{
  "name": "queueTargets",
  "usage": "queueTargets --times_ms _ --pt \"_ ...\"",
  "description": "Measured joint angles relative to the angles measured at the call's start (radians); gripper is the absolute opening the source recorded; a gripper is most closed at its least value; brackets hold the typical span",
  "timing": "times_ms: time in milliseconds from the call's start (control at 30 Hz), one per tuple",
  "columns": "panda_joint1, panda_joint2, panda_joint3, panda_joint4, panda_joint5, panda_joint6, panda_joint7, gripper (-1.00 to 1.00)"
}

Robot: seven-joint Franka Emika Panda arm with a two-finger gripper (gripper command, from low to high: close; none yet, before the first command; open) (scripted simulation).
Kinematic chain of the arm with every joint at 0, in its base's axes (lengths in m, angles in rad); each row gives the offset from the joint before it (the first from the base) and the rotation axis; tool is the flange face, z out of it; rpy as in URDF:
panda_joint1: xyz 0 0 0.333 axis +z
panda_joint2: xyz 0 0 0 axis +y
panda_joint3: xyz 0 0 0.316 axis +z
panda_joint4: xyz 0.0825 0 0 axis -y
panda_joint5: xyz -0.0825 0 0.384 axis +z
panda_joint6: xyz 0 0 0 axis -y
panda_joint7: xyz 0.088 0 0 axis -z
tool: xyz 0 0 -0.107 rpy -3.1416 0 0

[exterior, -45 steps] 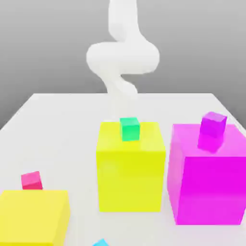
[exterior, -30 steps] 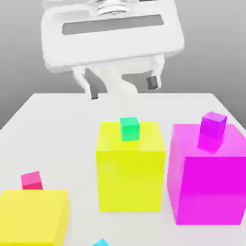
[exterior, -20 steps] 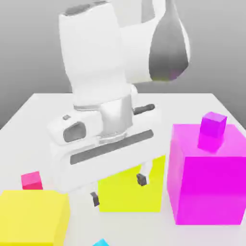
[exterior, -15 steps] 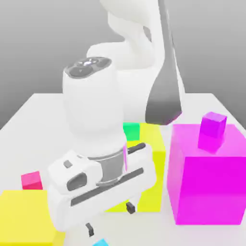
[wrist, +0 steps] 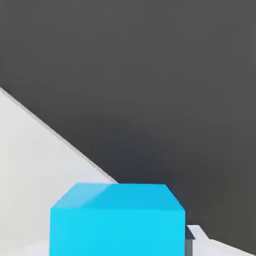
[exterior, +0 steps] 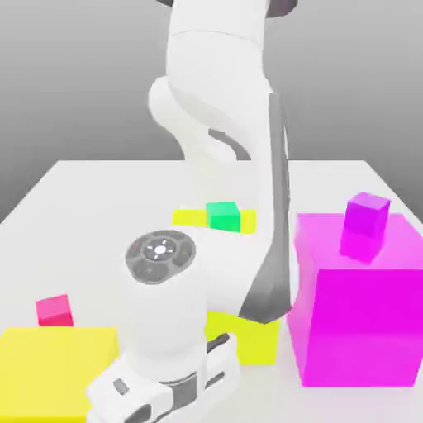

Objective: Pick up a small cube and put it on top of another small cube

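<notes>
The arm (exterior: 223, 124) has its hand down at the worktop's (exterior: 83, 215) near edge, between the low yellow block (exterior: 49, 363) at the near corner on the exterior view's left and the magenta block (exterior: 355, 306). In the hand view a small cyan cube (wrist: 117, 220) sits right at the tool; a dark finger pad (wrist: 189, 244) presses its side. The tool is drawn narrow and appears to be clamped on the cyan cube, though its other finger is hidden. So the grasp looks made; lifting, carrying and placing remain. Possible targets: the green cube (exterior: 223, 215) on the central yellow block (exterior: 240, 335), the purple cube (exterior: 366, 215) on the magenta block, the pink cube (exterior: 54, 310).
</notes>
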Motion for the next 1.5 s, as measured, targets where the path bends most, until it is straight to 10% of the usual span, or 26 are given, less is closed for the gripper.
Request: queueTargets --times_ms 633,967,1000,1233,1500 --pt "-0.289 -0.525 -0.417 -0.415 -0.313 -0.051 0.374 -1.0" --pt "-0.314 -0.308 -0.286 -0.441 0.038 0.121 0.135 -1.0" --pt "-0.327 -0.293 -0.27 -0.44 0.06 0.132 0.119 1.0" --pt "-0.326 -0.295 -0.271 -0.44 0.056 0.132 0.122 1.0" --pt "-0.316 -0.493 -0.349 -0.455 -0.246 -0.012 0.339 1.0"
